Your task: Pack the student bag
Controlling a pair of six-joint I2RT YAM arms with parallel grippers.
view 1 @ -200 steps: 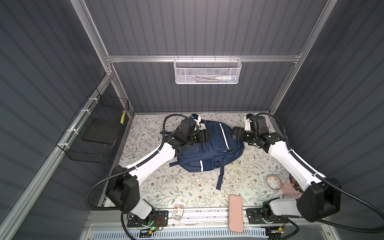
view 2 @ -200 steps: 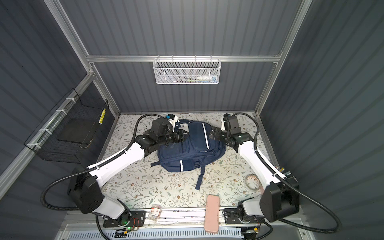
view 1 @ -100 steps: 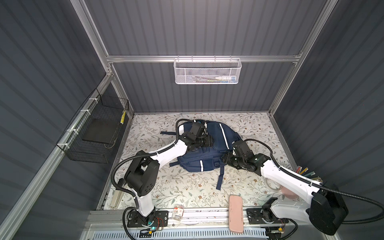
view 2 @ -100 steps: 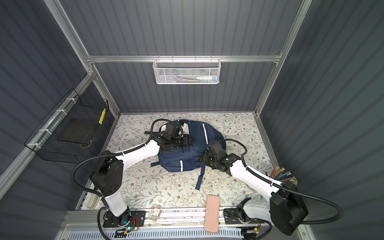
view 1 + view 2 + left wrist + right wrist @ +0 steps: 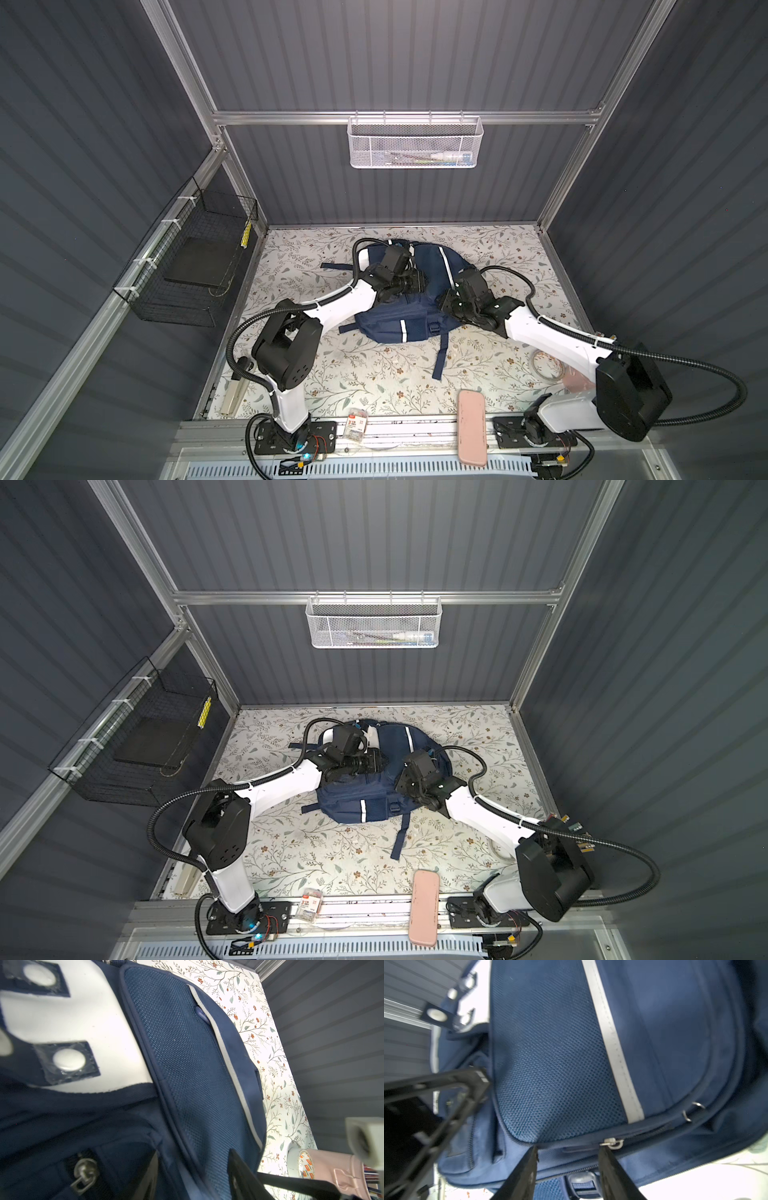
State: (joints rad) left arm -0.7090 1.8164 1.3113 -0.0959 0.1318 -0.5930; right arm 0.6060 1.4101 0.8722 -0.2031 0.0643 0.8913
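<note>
The student bag [image 5: 432, 266] [image 5: 353, 808], navy with white stripes, lies flat at the middle back of the floral table. My left gripper [image 5: 415, 283] [image 5: 376, 762] rests on its top left part. In the left wrist view this gripper [image 5: 193, 1174] has its jaws apart, straddling a ridge of bag fabric [image 5: 187, 1064] beside the white patch [image 5: 72, 1012]. My right gripper [image 5: 449, 302] [image 5: 404, 782] is at the bag's right side. In the right wrist view it [image 5: 569, 1157] stands open over the bag's edge [image 5: 550, 1053], one fingertip [image 5: 604, 1153] just under a metal zip pull [image 5: 611, 1143].
A pink pencil case [image 5: 471, 428] and a small packet [image 5: 357, 424] lie on the front rail. A tape roll [image 5: 544, 365] and a pink cup [image 5: 332, 1169] stand at the front right. A white mesh basket [image 5: 415, 143] hangs on the back wall, a black wire basket [image 5: 195, 266] on the left wall.
Both grippers have come from the bag's far end toward its middle and right side; the right one swung nearer along the right edge. Both pairs of jaws have narrowed.
</note>
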